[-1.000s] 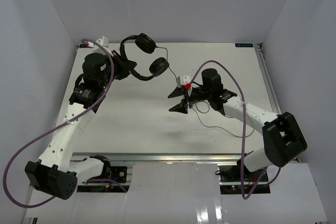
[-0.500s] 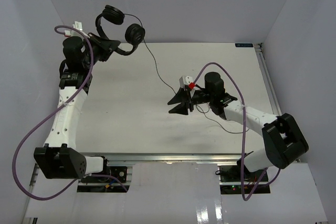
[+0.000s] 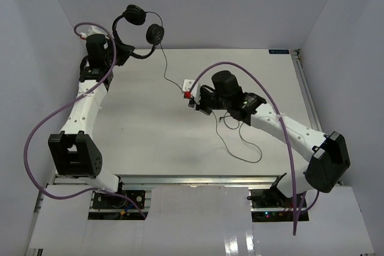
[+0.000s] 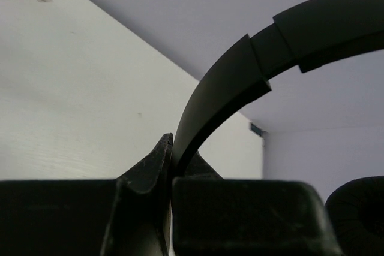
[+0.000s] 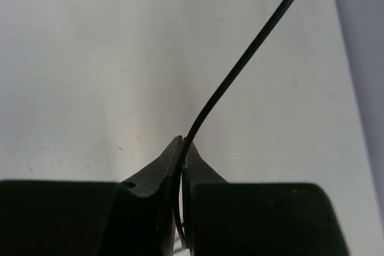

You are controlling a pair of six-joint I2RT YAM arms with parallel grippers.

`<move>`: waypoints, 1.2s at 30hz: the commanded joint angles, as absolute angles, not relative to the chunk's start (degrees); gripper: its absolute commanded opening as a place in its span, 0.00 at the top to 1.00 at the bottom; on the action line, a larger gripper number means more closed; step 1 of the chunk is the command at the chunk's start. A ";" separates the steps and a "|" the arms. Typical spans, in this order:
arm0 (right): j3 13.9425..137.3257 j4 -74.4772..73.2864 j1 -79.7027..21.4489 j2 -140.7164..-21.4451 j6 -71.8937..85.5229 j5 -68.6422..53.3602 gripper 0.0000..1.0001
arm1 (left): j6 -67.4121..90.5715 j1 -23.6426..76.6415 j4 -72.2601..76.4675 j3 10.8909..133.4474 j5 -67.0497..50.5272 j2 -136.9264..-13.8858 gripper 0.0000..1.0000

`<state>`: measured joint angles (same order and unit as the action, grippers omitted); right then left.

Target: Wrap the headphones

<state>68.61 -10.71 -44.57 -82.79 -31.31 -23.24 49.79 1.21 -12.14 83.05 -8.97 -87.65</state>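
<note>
— judging by all this, which step was in hand?

— the very start of the winding, i'd say. the left claw (image 4: pixel 172 148) was clenched on the headphones (image 3: pixel 135 15) by the band (image 4: pixel 240 82). it held them up in the air past the far left corner of the table (image 3: pixel 150 136), with the cups (image 3: pixel 155 33) hanging free.

— and the right claw (image 5: pixel 182 145)?

— it was pinched shut on the cord (image 5: pixel 240 70), high over the middle of the table. from there the cord rose to one cup. the rest lay loose on the table, trailing toward the near right.

— so no turns were on?

— none that i could see. the whole cord looked free of the band and cups.

— what did the next move call for?

— most likely the right claw had to carry its pinch up to the headphones and lead the cord around the band or the cups, while the left claw held them steady. the pinch needed to be firm enough to steer so thin a cord, and the loose tail had to follow without snagging. where the plug lay, i couldn't tell.
</note>
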 commanded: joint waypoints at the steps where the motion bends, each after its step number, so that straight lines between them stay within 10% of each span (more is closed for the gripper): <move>1: 76.17 -28.50 -51.20 -86.71 -50.12 14.36 0.92 | 35.74 7.60 -14.14 87.79 1.27 -92.63 1.00; 11: 77.05 -9.87 -52.92 -84.86 -69.70 36.80 0.92 | 15.12 22.22 -19.73 91.20 6.50 -103.93 1.00; 36: 83.00 -9.74 -33.90 -87.21 -47.22 2.05 0.92 | 6.23 28.20 -10.92 68.68 -17.75 -87.87 1.00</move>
<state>79.15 -10.17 -36.43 -85.35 -54.24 8.09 6.48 27.87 -13.83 69.23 -12.79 -92.27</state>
